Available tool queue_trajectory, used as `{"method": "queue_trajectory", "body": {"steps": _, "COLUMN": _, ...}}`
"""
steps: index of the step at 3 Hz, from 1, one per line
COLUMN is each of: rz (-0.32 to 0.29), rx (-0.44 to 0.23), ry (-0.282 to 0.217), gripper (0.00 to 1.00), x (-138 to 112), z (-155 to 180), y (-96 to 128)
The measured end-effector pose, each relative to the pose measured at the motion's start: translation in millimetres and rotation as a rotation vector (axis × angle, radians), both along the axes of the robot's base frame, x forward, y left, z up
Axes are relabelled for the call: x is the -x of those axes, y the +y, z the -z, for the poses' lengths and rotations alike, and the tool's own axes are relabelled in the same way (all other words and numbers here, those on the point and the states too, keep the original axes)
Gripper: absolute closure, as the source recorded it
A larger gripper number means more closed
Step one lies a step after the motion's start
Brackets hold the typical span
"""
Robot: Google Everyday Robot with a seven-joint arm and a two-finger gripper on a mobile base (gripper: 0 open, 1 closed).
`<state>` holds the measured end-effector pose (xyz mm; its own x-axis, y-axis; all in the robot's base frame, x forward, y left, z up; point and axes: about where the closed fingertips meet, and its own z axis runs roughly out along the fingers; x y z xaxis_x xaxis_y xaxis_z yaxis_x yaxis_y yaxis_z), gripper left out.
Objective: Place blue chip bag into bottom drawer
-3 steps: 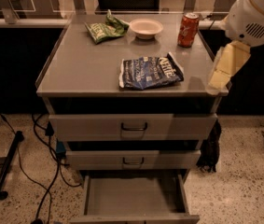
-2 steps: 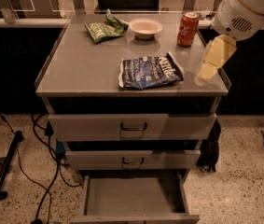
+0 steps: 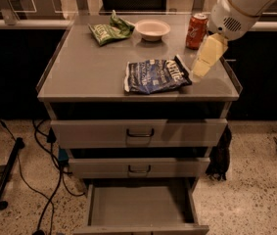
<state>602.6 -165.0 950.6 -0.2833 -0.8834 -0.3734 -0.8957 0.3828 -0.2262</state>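
Note:
The blue chip bag (image 3: 155, 75) lies flat on the grey cabinet top (image 3: 79, 72), right of its middle. My gripper (image 3: 204, 60) hangs from the white arm at the upper right, with its pale yellow fingers pointing down just to the right of the bag's right edge, well above the top. It holds nothing that I can see. The bottom drawer (image 3: 140, 207) is pulled out below the two handled drawers, and its tray holds nothing.
A green snack bag (image 3: 109, 31), a white bowl (image 3: 152, 29) and a red soda can (image 3: 196, 31) stand along the back of the cabinet top. Cables and a black stand foot (image 3: 6, 180) lie on the floor at the left.
My gripper has moved left and down, from beyond the cabinet's right edge to right beside the blue chip bag. The bag and drawers have not moved.

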Motion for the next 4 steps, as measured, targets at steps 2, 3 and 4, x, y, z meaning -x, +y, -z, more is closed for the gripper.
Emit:
{"method": "queue_trajectory", "body": {"steps": 2, "rz": 0.014, "rx": -0.029, "ry": 0.000, "gripper": 0.00, "x": -4.4, "z": 6.8, "y": -0.5}}
{"method": "queue_trajectory", "body": {"steps": 3, "rz": 0.027, "rx": -0.084, "ry": 0.004, "gripper": 0.00, "x": -14.4, "z": 19.2, "y": 2.4}}
{"method": "queue_trajectory", "body": {"steps": 4, "rz": 0.038, "rx": -0.140, "ry": 0.010, "gripper": 0.00, "x": -26.6, "z": 30.6, "y": 6.9}}
